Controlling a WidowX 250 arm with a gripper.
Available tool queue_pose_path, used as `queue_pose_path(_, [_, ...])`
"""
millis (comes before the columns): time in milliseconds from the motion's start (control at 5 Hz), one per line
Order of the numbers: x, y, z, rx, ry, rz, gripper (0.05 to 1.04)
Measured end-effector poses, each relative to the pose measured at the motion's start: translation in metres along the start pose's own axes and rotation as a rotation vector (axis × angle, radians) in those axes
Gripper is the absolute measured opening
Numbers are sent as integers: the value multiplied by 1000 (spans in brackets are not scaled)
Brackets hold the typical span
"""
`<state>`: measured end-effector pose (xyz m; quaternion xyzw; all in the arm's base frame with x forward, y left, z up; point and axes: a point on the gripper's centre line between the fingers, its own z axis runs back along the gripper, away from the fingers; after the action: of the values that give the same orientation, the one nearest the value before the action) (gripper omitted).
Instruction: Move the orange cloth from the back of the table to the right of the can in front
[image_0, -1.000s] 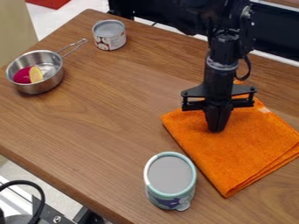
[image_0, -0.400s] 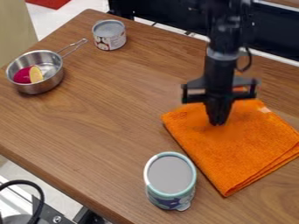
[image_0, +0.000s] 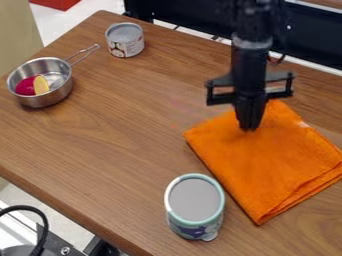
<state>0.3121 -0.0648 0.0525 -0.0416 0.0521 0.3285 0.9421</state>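
Gripper (image_0: 249, 128) over the upper left part of the folded orange cloth (image_0: 274, 165), closed, fingers together; contact with the cloth hard to judge, tips blurred. Cloth lies on the wooden table (image_0: 113, 150), partly hidden behind the gripper; table cut off at the right. Teal-rimmed canister (image_0: 195, 202) just beside cloth's left edge. Arm's base out of view.

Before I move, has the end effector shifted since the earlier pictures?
Yes. The end effector now sits farther up the view from the tub; I cannot tell how much is lift.
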Motion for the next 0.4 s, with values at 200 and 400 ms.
queue_pose_path(200, [3, 1, 12, -26, -26, 7, 53])
queue_pose_path(400, [5, 5, 13, -22, -16, 20, 53])
